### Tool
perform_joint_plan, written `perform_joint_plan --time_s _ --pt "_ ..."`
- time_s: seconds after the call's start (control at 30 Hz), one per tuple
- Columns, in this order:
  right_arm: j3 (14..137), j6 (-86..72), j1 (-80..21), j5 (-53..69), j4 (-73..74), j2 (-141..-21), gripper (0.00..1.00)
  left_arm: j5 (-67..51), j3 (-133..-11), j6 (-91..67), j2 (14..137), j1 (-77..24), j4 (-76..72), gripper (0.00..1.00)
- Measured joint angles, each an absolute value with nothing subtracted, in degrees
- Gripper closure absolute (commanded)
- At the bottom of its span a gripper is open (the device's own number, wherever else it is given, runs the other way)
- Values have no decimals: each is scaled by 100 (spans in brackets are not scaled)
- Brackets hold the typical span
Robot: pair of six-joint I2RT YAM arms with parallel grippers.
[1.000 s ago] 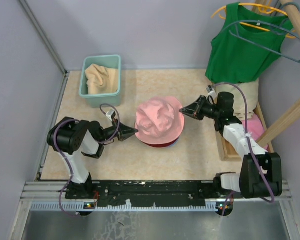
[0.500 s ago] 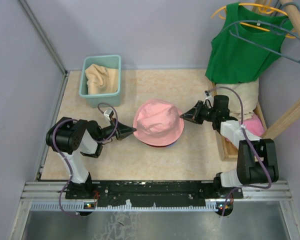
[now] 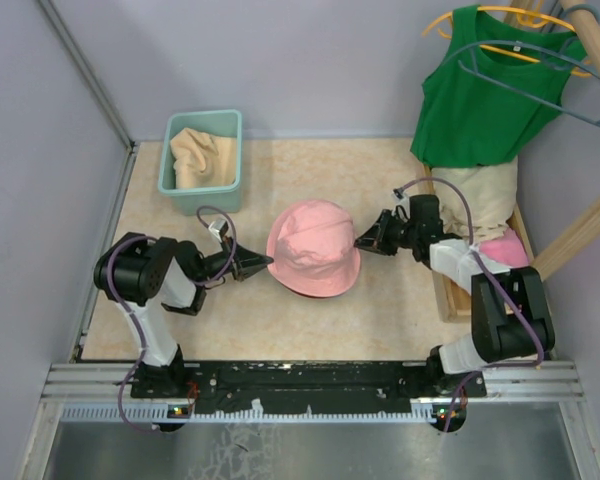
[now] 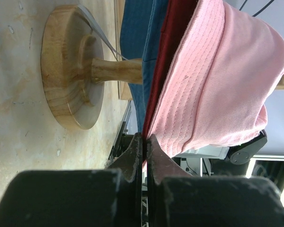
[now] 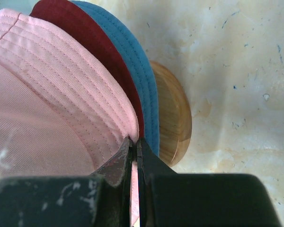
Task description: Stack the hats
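Note:
A pink hat (image 3: 313,247) sits on top of a dark red hat (image 5: 90,47) and a blue hat (image 5: 132,52) on a wooden stand (image 4: 71,71) at the table's middle. My left gripper (image 3: 266,262) is shut on the pink brim's left edge; the left wrist view (image 4: 145,138) shows the brim pinched between the jaws. My right gripper (image 3: 361,241) is shut on the pink brim's right edge, seen in the right wrist view (image 5: 134,140). A beige hat (image 3: 198,155) lies crumpled in the teal basket (image 3: 232,160).
A green tank top (image 3: 485,95) hangs on a hanger at the back right over a wooden rack (image 3: 570,240). Beige and pink fabric (image 3: 500,215) lies on the rack's base at the right. Walls close in at the left and back.
The pink hat was crumpled above the stack and has been pulled down smooth over it. My right gripper moved lower with the brim; the left gripper hardly moved.

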State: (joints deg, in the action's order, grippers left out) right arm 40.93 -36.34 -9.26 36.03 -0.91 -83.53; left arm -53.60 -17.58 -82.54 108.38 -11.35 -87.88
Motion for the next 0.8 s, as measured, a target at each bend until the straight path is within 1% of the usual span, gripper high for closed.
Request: perform_joint_plan --time_s 0.1,0.13,0.17,0.2,0.27,0.33,0.37,0.4,0.43,0.53,0.6,0.63,0.73,0.8 --pt "4110 -3562 -926 3524 -3 -8287 100 -5387 -1804 -8307 10912 -1135 -8790 100" --pt "4136 -3529 -928 3487 71 -8263 98 -5398 -1815 -8331 10919 -1135 -8790 100" --pt "4160 -3492 -928 3446 139 -8237 90 -5406 -1820 -8344 10919 -1135 -8790 98" --pt "4180 -3465 -928 3409 191 -8208 85 -5408 -1820 -8346 10910 -1135 -8788 91" --pt "4215 -3391 -932 3269 362 -8106 79 -5406 -1813 -8291 10849 -1133 -8777 79" --pt "4217 -3295 -932 3057 615 -7990 65 -5402 -1782 -8103 10711 -1100 -8733 77" --pt "4224 -3258 -932 2967 744 -7948 54 -5402 -1747 -7996 10619 -1063 -8670 74" --pt "4248 -3225 -932 2873 891 -7911 49 -5389 -1704 -7894 10521 -1013 -8604 69" --pt "4268 -3186 -932 2783 996 -7883 47 -5380 -1664 -7804 10442 -965 -8549 67" --pt "4379 -3098 -932 2530 1332 -7824 45 -5345 -1566 -7592 10206 -775 -8305 62" --pt "4423 -3061 -930 2408 1435 -7773 43 -5328 -1544 -7430 10016 -644 -8014 61" --pt "4440 -3052 -928 2351 1485 -7749 41 -5306 -1544 -7321 9883 -576 -7795 58" --pt "4475 -3017 -926 2191 1621 -7686 35 -5225 -1581 -6875 9262 -399 -6866 47" --pt "4482 -3000 -921 2104 1673 -7658 31 -5083 -1822 -6377 8678 -309 -5749 40"
